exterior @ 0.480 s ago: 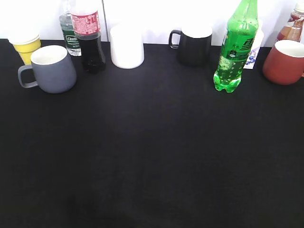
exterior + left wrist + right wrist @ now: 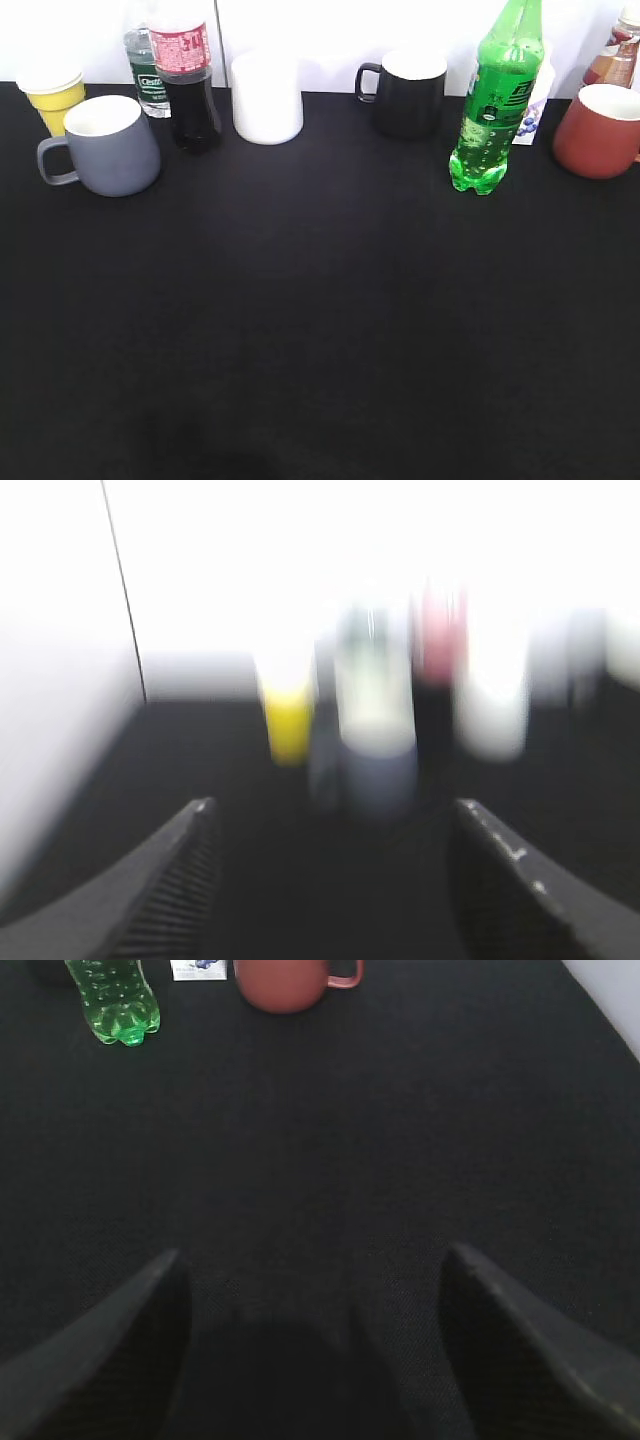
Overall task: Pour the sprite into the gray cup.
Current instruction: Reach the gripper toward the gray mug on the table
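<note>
The sprite (image 2: 495,100), a tall bright-green bottle, stands upright at the back right of the black table; its lobed base shows in the right wrist view (image 2: 113,1000). The gray cup (image 2: 112,146), blue-gray with a white inside, stands at the back left, handle to the left; it is a blur in the left wrist view (image 2: 378,765). My left gripper (image 2: 330,825) is open and empty, well short of the cup. My right gripper (image 2: 312,1275) is open and empty over bare cloth, far from the bottle. Neither gripper shows in the exterior view.
Along the back stand a yellow cup (image 2: 55,95), a small clear bottle (image 2: 148,75), a dark cola bottle (image 2: 188,85), a white cylinder cup (image 2: 267,97), a black mug (image 2: 408,92) and a red-brown mug (image 2: 600,130). A white wall rises behind.
The objects have not moved; the exterior picture shifted very slightly. The left wrist view is blurred by motion.
</note>
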